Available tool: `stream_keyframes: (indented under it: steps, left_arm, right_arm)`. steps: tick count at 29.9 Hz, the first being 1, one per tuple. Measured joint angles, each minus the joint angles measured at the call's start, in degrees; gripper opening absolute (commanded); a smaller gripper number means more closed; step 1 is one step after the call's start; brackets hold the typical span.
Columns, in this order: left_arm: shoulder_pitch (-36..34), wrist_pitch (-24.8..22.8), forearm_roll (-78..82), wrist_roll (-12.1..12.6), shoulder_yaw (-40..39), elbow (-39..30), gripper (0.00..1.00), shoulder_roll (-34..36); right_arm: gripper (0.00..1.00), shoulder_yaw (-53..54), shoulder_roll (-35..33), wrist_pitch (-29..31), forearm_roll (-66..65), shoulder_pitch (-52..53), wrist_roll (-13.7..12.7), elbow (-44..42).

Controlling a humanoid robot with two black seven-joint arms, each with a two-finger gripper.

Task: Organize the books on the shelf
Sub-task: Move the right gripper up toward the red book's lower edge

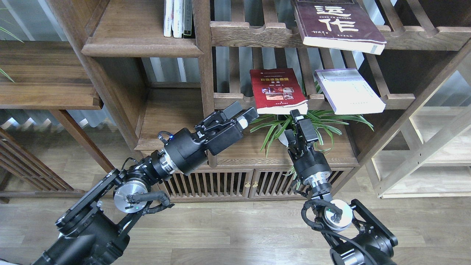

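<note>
Head view: red paperback with cover photos (278, 90) lies flat on slatted rack (232, 100), overhanging scalloped front rail. White-lavender paperback (347, 91) on same rack, to right. Maroon paperback with big white characters (336, 22) on rack above. Solid dark-brown shelf (141, 46) upper left. Left claw (243, 112) open, empty, just beside red book. Right claw (296, 119) below red book; open, empty.

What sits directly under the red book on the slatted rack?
The red book overhangs the slatted rack's front rail. Below it stands a green potted plant on the lower board; the right gripper rises just beneath the book's front edge, hiding most of the plant's pot.
</note>
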Motion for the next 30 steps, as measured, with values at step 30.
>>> stream_keyframes:
  steps: [30]
  left_arm:
    - [2.80,0.00,-0.28,-0.62,0.23,-1.33,0.99,0.58]
  right_arm:
    - [0.99,-7.15,0.00,-4.68,8.81,15.98,1.95,-14.96]
